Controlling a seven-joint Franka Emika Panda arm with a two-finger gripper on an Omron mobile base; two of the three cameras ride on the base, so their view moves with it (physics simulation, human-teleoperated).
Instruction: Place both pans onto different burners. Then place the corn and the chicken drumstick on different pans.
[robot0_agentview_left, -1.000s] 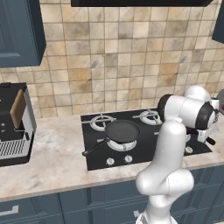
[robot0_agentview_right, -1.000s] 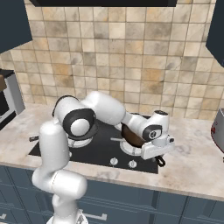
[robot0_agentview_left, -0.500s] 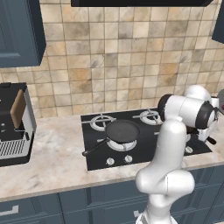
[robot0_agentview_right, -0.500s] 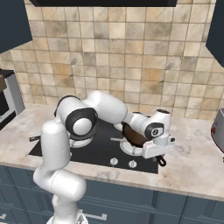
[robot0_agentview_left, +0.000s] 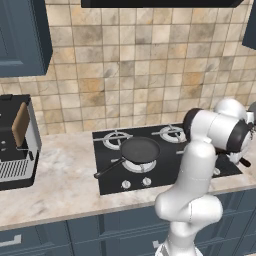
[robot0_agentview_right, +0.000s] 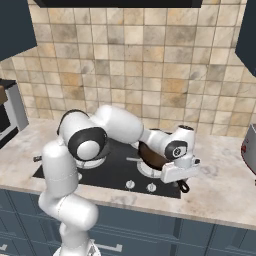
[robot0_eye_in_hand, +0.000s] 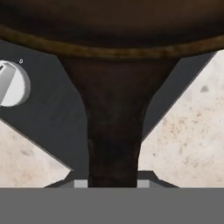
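Glossy white rounded arm (robot0_agentview_left: 196, 175), dark joint rings, bulbous links.

A coffee machine (robot0_agentview_left: 15, 142) stands on the marble table (robot0_agentview_left: 60, 185) under blue cabinets (robot0_agentview_left: 22, 35), against a tiled backsplash (robot0_agentview_left: 135, 75).

The reddish-brown pan (robot0_agentview_right: 151, 154) is mostly hidden behind the arm, and the hand view's top edge crops its bowl.
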